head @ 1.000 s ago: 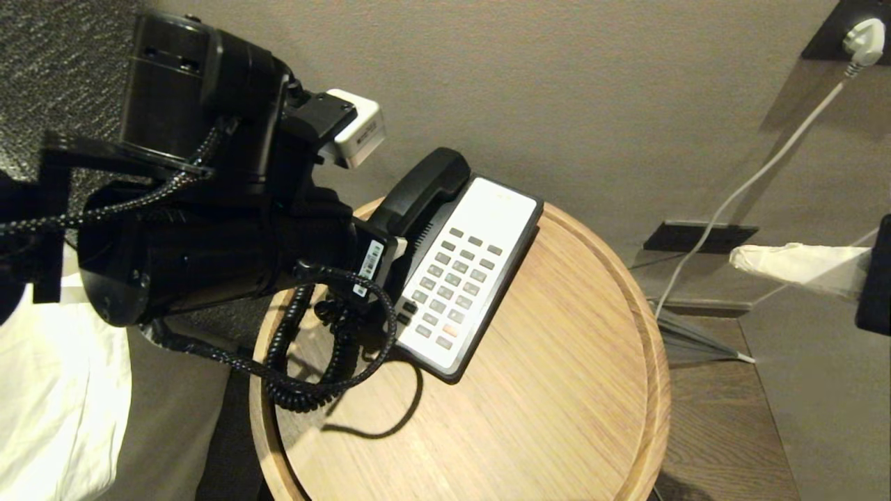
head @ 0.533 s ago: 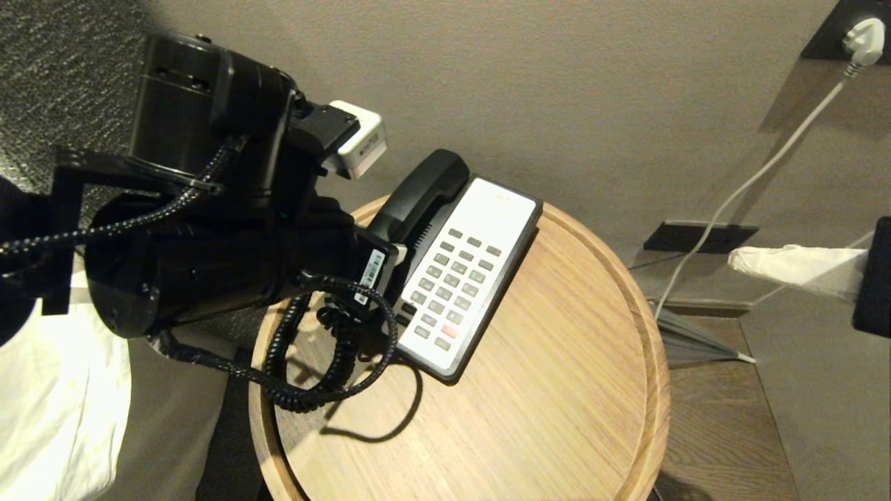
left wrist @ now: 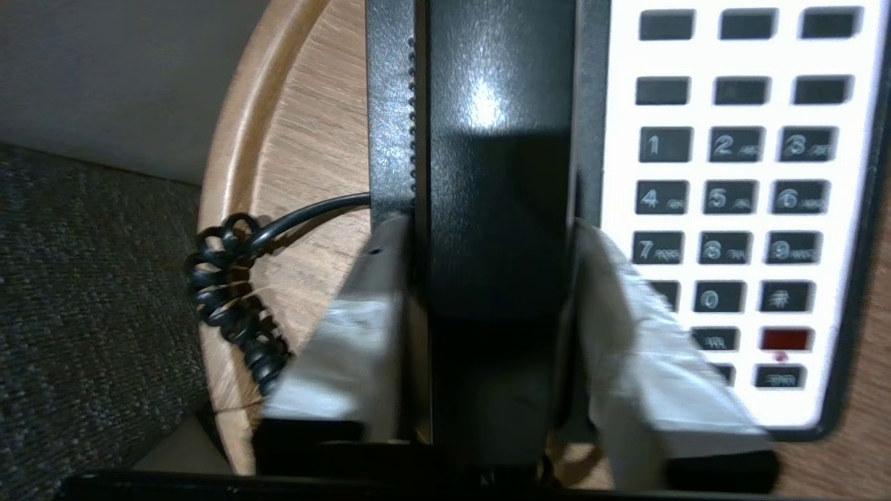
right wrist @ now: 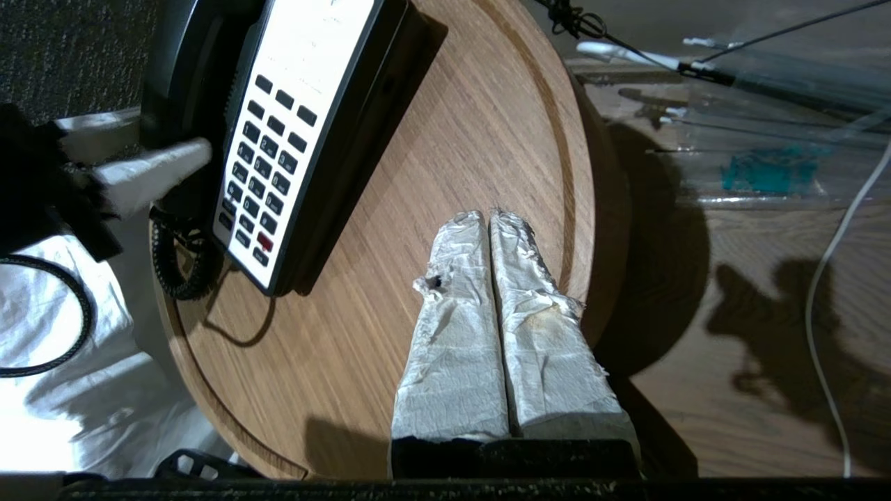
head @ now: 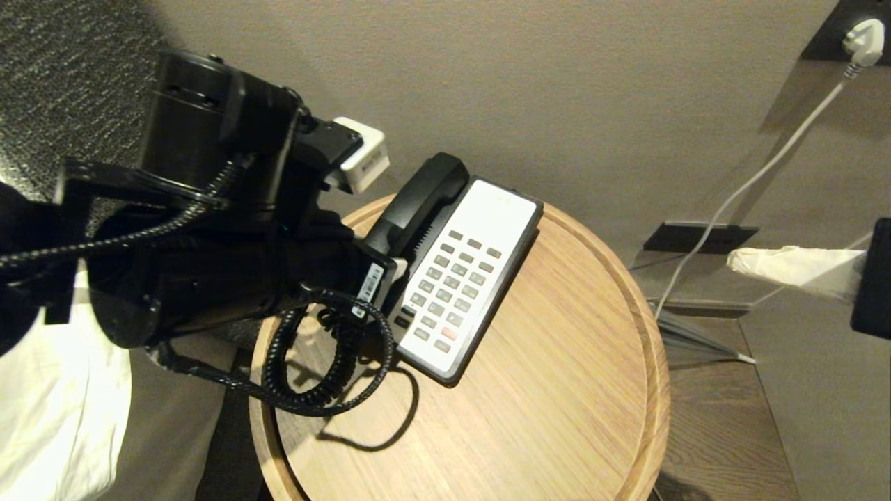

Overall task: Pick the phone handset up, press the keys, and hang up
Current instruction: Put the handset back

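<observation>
Left wrist view: left gripper [left wrist: 487, 278], white-wrapped fingers [left wrist: 348, 348] apart, one on each side of the long black plastic phone handset [left wrist: 498, 174]; whether they press it cannot be told. Handset lies in its cradle on the white-faced black phone base [head: 466, 271], near the far left edge of the round wooden side table [head: 557, 403]. Head view hides these fingers behind the arm; shows black coiled cord [head: 313, 390]. Right wrist view: right gripper [right wrist: 491, 223], fingers together, over the table's right edge.
</observation>
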Tool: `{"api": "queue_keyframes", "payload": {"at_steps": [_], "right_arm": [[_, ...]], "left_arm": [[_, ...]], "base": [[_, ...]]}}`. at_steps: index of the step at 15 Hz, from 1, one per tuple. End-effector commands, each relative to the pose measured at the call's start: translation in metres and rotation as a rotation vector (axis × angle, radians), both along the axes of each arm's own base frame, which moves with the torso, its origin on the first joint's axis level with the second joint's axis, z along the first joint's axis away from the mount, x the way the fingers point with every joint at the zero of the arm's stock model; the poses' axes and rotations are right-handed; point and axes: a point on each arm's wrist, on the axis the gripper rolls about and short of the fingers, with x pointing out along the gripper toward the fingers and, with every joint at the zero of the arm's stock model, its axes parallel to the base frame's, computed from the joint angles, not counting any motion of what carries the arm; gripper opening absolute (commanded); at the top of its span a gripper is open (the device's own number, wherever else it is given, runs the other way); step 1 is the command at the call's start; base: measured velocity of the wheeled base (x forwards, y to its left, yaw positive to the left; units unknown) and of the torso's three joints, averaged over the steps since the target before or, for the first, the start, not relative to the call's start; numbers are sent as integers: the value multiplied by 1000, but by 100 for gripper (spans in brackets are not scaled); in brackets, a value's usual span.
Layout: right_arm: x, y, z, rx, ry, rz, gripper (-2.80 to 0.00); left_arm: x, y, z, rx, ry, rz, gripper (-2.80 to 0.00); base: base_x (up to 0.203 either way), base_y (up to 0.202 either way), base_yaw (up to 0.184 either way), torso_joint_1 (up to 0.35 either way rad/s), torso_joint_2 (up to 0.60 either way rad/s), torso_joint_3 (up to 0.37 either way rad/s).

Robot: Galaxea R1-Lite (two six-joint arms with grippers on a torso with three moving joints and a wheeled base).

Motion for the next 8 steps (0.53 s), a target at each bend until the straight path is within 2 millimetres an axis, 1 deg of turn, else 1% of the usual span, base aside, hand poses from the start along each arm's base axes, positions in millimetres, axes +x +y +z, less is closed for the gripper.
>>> {"api": "queue_keyframes", "payload": {"at_steps": [1, 4, 8], "right_arm": [[0, 1, -1, -2, 3, -2, -280], [0, 0, -2, -4, 5, -2, -280], [0, 0, -7, -17, 16, -2, -280]], "left_arm": [[2, -2, 2, -10, -13, 3, 0], [2, -2, 5, -19, -23, 5, 0], [-1, 1, 24, -70, -71, 9, 0]], "base": [[0, 0, 0, 0, 0, 0], [0, 0, 0, 0, 0, 0], [0, 0, 0, 0, 0, 0]]}}
